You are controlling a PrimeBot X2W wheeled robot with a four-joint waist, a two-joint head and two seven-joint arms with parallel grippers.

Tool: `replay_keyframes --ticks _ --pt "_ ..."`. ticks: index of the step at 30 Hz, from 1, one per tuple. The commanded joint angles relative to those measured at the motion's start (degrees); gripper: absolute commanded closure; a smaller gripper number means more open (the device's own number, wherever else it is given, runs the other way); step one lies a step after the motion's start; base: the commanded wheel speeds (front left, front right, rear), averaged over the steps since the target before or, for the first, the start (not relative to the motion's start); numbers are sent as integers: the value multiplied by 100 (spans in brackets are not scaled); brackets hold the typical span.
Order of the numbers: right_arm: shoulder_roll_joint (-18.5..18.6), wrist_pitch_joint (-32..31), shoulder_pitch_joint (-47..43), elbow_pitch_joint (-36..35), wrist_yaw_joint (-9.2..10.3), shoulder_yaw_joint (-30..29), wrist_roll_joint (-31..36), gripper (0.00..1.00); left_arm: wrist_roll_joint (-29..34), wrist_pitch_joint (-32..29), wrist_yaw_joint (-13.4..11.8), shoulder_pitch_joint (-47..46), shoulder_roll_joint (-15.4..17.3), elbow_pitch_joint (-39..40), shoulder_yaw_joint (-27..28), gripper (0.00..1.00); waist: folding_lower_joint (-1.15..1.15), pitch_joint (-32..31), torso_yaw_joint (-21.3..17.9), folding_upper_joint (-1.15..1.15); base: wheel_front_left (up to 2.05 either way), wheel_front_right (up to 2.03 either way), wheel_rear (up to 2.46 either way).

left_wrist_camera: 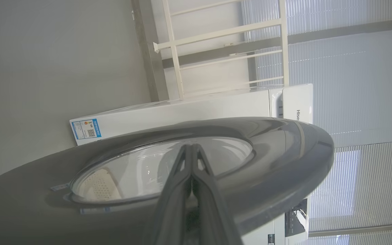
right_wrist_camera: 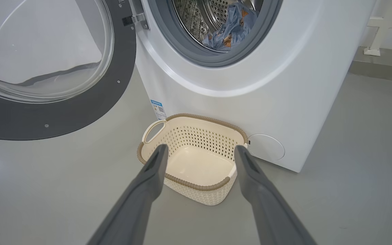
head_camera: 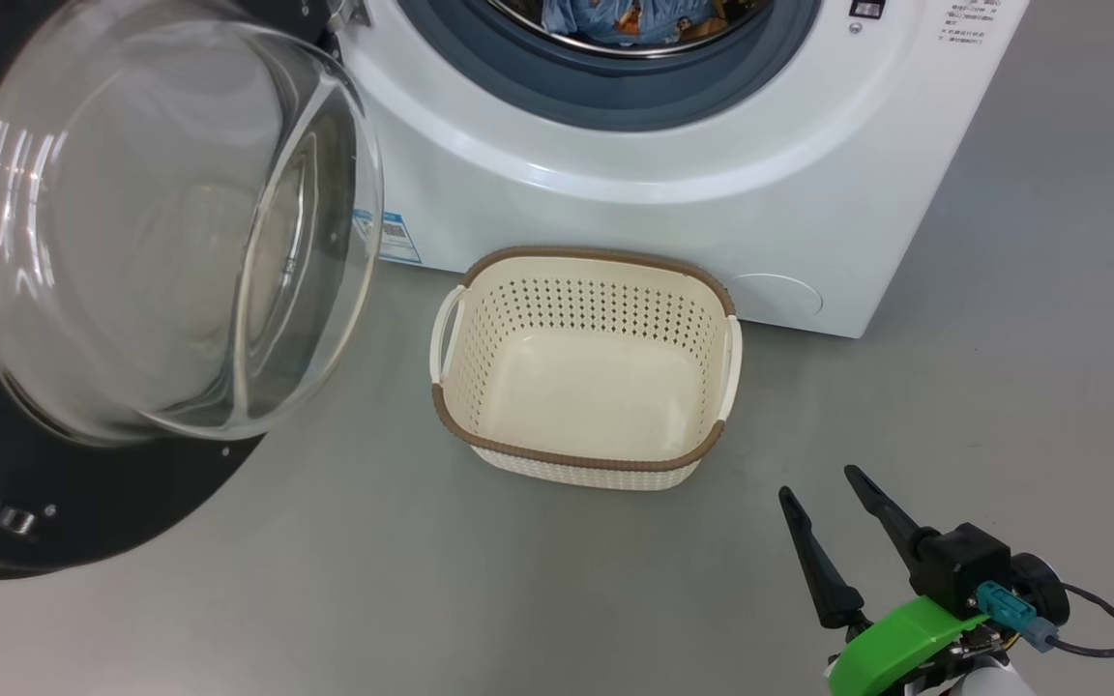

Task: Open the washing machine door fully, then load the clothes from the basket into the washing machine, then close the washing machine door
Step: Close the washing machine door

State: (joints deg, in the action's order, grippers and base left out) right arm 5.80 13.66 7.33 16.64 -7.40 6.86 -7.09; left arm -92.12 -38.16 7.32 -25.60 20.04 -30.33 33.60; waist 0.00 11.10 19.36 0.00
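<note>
The washing machine door (head_camera: 83,503) stands swung wide open at the left, its clear glass bowl bulging toward me. The white washing machine (head_camera: 615,193) fills the top, and light blue clothes (head_camera: 634,19) with orange prints lie in its steel drum. The cream basket (head_camera: 576,459) sits on the floor in front of it with nothing inside. My right gripper (head_camera: 816,481) hovers open at the lower right, to the right of the basket and nearer me. In the right wrist view the basket (right_wrist_camera: 196,185) shows between the fingers (right_wrist_camera: 155,170), with the clothes (right_wrist_camera: 228,30) above. My left gripper (left_wrist_camera: 192,145) is shut on nothing at the door's outer face, in front of its window.
Grey floor stretches around the basket and to the machine's right. A round service cover (head_camera: 775,295) sits low on the machine front. A white rack (left_wrist_camera: 223,34) and window blinds stand behind the machine. A dark cable (head_camera: 1108,638) trails from my right wrist.
</note>
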Motion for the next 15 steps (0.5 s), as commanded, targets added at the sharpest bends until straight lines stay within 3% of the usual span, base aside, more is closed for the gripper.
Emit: replay_keyframes --ticks 1,15 --pt "-4 28 17 -93 -9 161 -42 0 -95 -160 16 49 223 259 59 100 0 -13 7 0 0 0 0" --pt "-92 81 7 42 -9 175 -128 0 -645 -1031 -35 425 -206 1180 -52 100 0 -81 70 0 0 0 0"
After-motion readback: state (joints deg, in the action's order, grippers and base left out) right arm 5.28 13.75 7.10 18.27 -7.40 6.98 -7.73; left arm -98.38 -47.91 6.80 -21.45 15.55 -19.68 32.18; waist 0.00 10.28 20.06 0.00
